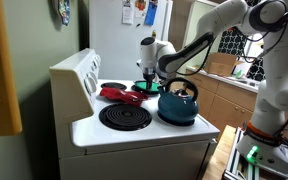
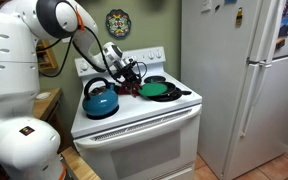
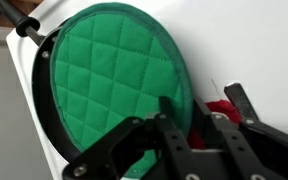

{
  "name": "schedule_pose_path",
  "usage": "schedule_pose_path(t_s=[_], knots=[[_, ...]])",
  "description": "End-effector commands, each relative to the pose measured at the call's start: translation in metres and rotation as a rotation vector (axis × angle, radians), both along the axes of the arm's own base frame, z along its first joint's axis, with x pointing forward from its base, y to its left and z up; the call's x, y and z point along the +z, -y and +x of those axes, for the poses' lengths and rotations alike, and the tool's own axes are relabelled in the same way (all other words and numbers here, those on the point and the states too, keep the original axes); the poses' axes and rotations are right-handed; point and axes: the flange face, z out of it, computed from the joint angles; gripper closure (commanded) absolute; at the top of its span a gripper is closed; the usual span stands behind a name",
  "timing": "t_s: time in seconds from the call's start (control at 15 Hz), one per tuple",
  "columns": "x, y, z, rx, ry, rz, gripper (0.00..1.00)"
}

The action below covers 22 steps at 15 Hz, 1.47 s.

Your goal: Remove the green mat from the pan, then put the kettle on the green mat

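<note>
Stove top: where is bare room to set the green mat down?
Free: the empty coil burner, bordered by the kettle and the red cloth; also the white strip along the stove's edge. Crowded: around the pan, where the gripper hangs.

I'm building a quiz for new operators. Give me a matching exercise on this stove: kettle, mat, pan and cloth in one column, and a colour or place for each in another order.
Things:
1. kettle
2. mat
3. pan
4. cloth

Colour or place:
A. lies in the pan
B. red
C. teal, near the front edge of the stove
D. black, under the mat

Pairs: 1-C, 2-A, 3-D, 4-B
</note>
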Motion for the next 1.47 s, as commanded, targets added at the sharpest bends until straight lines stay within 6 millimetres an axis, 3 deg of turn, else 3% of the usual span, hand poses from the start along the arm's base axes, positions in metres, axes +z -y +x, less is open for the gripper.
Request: schedule_pose_path(t_s=[0.0,0.13,0.2,0.33,0.67,1.4], knots=[[-0.001,0.001,-0.006,-0.012,0.002,-0.041,0.91],[0.001,0.001,-0.007,-0.014,0.002,-0.046,0.89],[0.003,0.000,-0.008,-0.018,0.001,-0.048,0.98],[0.008,-0.003,-0.010,-0.032,-0.002,-0.041,1.00],[0.020,-0.015,-0.018,-0.070,-0.046,-0.031,0.99],[0.025,-0.031,-0.046,-0.228,-0.267,0.006,0.99]])
